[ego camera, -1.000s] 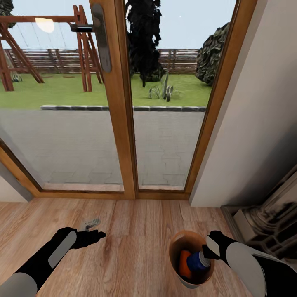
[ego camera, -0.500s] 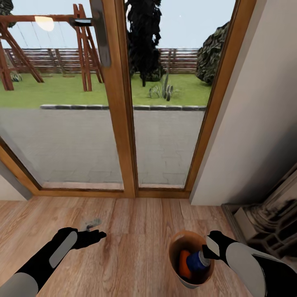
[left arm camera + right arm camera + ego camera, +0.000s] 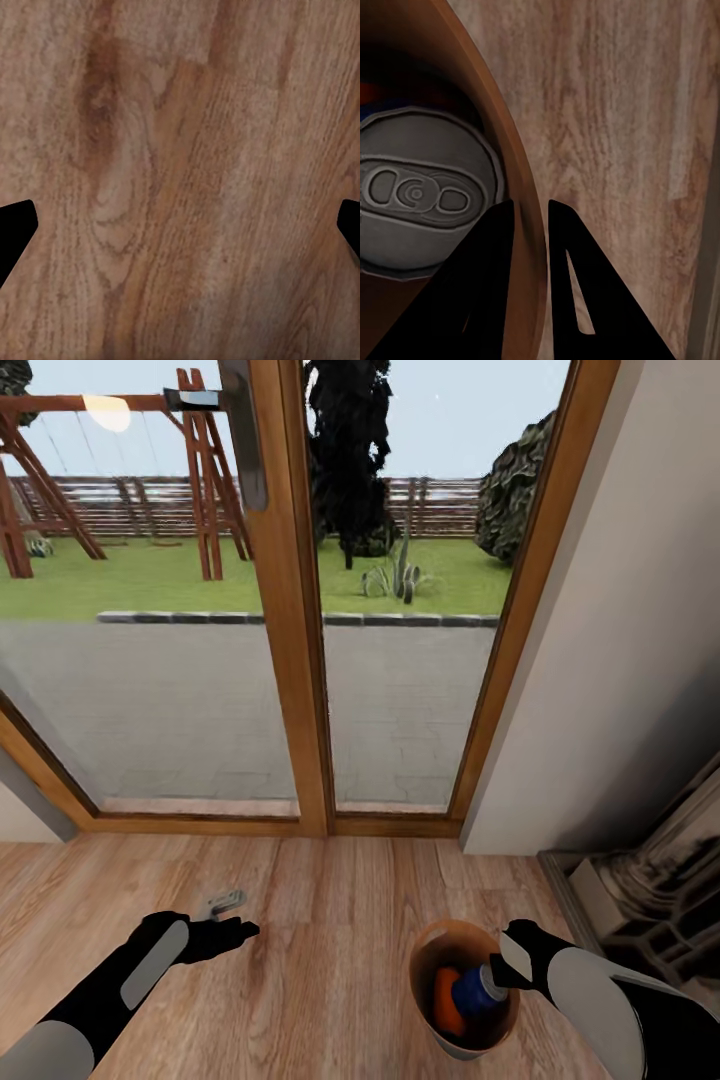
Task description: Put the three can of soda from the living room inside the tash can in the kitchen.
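Observation:
The trash can (image 3: 440, 945), brown inside and pale outside, hangs just above the wood floor at the lower right. Inside it I see an orange soda can (image 3: 445, 1000) and a dark blue soda can (image 3: 476, 993) with its pale top (image 3: 420, 196) facing up. Whether another can lies beneath them I cannot tell. My right gripper (image 3: 500, 972) is shut on the bin's rim (image 3: 531, 187), one finger inside and one outside. My left gripper (image 3: 245, 932) is open over bare floor, and its fingertips (image 3: 15, 232) stand wide apart with nothing between them.
Wood-framed glass doors (image 3: 295, 660) stand close ahead, with a garden beyond. A pale wall (image 3: 610, 660) runs along the right, and the ornate fireplace base (image 3: 650, 900) sits at its foot. A small grey object (image 3: 220, 905) lies just past my left gripper.
The whole picture has shifted slightly, so the camera has moved a little. Both arms, the bin and the cans keep their places relative to me.

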